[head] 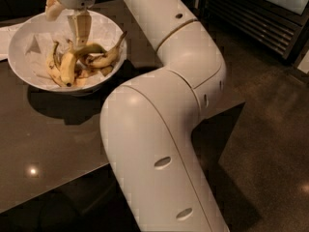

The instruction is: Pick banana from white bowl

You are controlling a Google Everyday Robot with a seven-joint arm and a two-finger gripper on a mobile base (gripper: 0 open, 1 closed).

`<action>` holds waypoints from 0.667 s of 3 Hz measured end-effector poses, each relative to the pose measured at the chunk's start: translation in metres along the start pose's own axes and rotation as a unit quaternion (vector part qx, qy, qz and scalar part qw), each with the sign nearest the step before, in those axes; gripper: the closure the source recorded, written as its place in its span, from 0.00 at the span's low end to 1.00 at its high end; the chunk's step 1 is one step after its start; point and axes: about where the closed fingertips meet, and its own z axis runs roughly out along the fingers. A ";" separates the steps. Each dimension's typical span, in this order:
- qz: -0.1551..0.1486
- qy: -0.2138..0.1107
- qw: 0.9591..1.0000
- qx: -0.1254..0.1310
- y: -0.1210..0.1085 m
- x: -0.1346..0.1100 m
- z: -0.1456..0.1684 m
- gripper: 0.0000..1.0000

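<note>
The banana (68,65) lies curled in the bowl (19,37) on crumpled paper, mixed in with smaller bananas (107,57), and the bowl sits on the dark tabletop (43,144). The gripper (66,28) hangs right over the pile with its fingers (82,28) spread apart, gripping nothing. One finger points down just above the banana's arch. It's probably lined up that way to straddle the curve and pinch it.

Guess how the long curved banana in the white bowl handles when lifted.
The banana looks firm and light, likely lifting stiffly. Its strong curve may let it pivot in a pinch. Piled with smaller bananas on crumpled paper in the white bowl, it might drag them. The gripper hangs just above it.
</note>
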 end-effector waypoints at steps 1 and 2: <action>0.013 -0.006 1.000 -0.013 0.005 0.005 0.011 0.34; 0.022 -0.008 0.999 -0.026 0.010 0.009 0.019 0.40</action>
